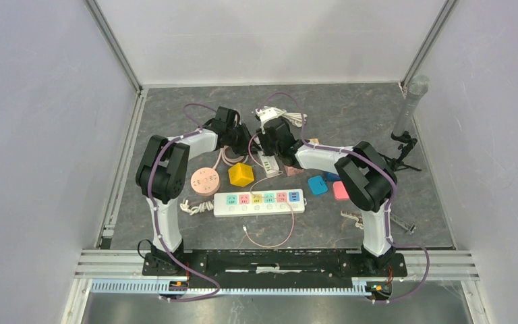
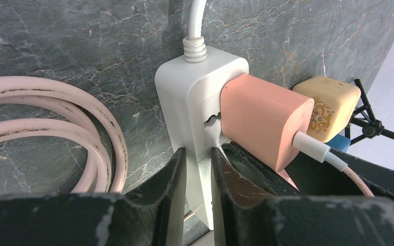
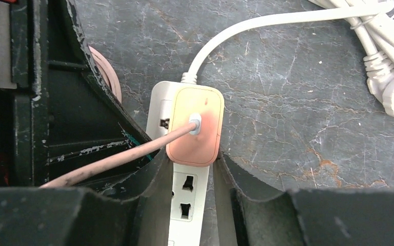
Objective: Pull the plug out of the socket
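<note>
A small white power strip (image 1: 268, 163) lies on the dark stone table; it also shows in the left wrist view (image 2: 190, 102) and the right wrist view (image 3: 184, 202). A pink plug (image 3: 195, 128) with a pink cable sits seated in its socket, also seen in the left wrist view (image 2: 261, 120). My left gripper (image 2: 198, 159) is shut on the strip's edge, in the top view (image 1: 246, 144) just left of it. My right gripper (image 3: 192, 160) is part open at the near side of the pink plug, in the top view (image 1: 270, 143) right above the strip.
A long white strip with coloured sockets (image 1: 260, 202), a yellow cube (image 1: 241, 174) and a pink round reel (image 1: 204, 181) lie nearer. Blue (image 1: 318, 184) and pink (image 1: 340, 190) blocks lie right. A yellow charger (image 2: 328, 105) sits right of the plug. Coiled pink cable (image 2: 41, 118) lies left.
</note>
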